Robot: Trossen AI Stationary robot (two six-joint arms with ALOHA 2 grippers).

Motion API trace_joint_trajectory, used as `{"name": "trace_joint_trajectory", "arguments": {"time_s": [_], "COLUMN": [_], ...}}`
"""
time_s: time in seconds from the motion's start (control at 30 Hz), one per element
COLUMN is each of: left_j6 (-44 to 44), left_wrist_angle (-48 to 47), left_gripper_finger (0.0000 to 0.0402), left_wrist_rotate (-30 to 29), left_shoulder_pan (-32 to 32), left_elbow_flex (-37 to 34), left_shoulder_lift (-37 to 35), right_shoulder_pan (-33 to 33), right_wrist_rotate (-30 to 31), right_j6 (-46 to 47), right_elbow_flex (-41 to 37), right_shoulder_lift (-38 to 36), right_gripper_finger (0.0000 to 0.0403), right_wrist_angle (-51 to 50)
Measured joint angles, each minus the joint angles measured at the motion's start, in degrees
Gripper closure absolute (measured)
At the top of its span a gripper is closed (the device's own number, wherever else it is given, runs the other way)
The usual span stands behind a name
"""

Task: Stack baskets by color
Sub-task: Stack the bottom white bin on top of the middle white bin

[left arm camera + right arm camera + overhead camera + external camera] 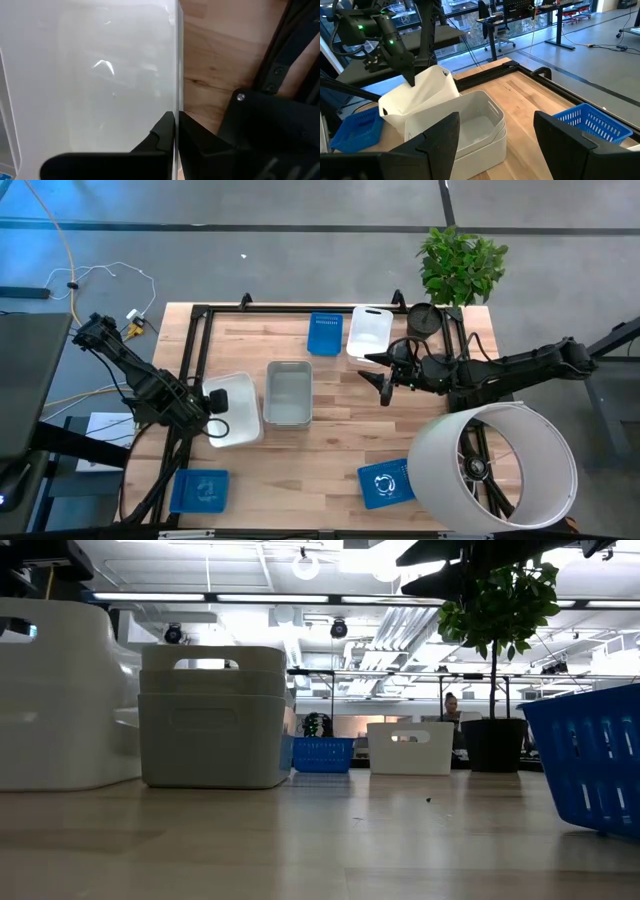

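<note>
My left gripper (212, 410) is shut on a white basket (238, 422) at the table's left, which sits tilted beside a stack of translucent grey baskets (288, 394). A blue basket (324, 333) and another white basket (369, 330) stand at the far edge. Two more blue baskets (200, 490) (385, 483) lie near the front edge. My right gripper (385, 377) hovers open right of the grey stack, level, pointing at it, with nothing between its fingers (442, 140). My left gripper pinches the thin upper wall of the white basket (176, 102) on the side toward the table's left edge, one finger inside the basket and one outside. The fingers come from above, pointing down. The basket (420, 95) is tipped, held side raised, its lower side by the grey stack (475, 125).
A big white cylinder (495, 470) with a wheel inside fills the front right corner. A black plant pot (425, 320) with a green plant (462, 265) stands at the far right. A black frame (200, 315) runs along the table's edges. Bare wood lies in the middle front.
</note>
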Motion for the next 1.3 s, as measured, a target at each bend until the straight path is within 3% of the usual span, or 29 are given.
{"name": "trace_joint_trajectory", "arguments": {"time_s": [0.3, 0.43, 0.9, 1.3], "left_j6": [-0.9, -0.8, 3.7, 5.6], "left_wrist_angle": [0.4, 2.5, 5.2, 4.9], "left_gripper_finger": [0.0401, 0.0401, 0.0401, 0.0401], "left_wrist_rotate": [2.0, 6.4, 10.4, 8.9], "left_shoulder_pan": [0.7, 3.0, 11.3, 11.5], "left_elbow_flex": [0.0, 0.0, -1.9, -2.8], "left_shoulder_lift": [-0.9, -1.7, -2.0, -2.1], "right_shoulder_pan": [0.0, 0.0, 0.0, 0.0], "right_wrist_rotate": [0.1, 0.2, 2.5, 3.2], "right_j6": [0.0, 0.0, 0.6, 0.5], "right_elbow_flex": [0.0, 0.0, 0.0, 0.0], "right_shoulder_lift": [0.0, 0.0, 0.0, 0.0], "right_gripper_finger": [0.016, 0.016, 0.016, 0.016], "right_wrist_angle": [0.0, 0.0, 0.0, 0.0]}}
